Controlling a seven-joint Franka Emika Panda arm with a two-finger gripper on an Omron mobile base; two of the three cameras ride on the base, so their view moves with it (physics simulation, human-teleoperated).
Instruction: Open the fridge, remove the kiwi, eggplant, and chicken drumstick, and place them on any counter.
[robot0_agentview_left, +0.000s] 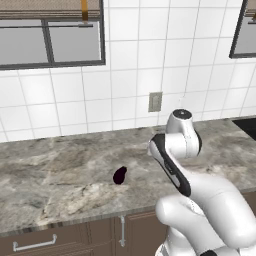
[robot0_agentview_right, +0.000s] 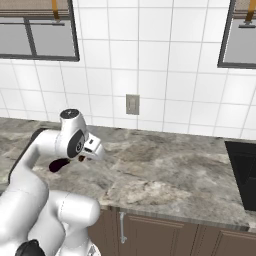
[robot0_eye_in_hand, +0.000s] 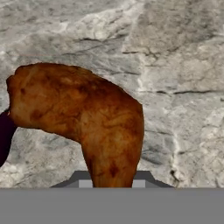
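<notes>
- The counter, a grey-beige marbled slab, is seen running across both base views, backed by a white tiled wall and bounded in front by a straight edge over dark brown cabinets with metal handles.
- Wide bare stone is left on the counter to either side of the eggplant, and more between the eggplant and the front edge.
- A black inset surface is set into the counter well to the right of the eggplant, at the frame's right margin.
- Two dark-framed windows are mounted on the wall above the counter, and a grey outlet plate is fixed to the tiles behind and to the right of the eggplant.
- The chicken drumstick is seen in the hand view, reddish-brown, its thin end pinched between the closed fingers of the gripper and its thick end stretched away over the stone, toward the eggplant; whether it touches the counter cannot be told.
- The eggplant, small and nearly black, lies on the counter about midway between wall and front edge; in the hand view its dark edge is seen just beside the drumstick's thick end.
</notes>
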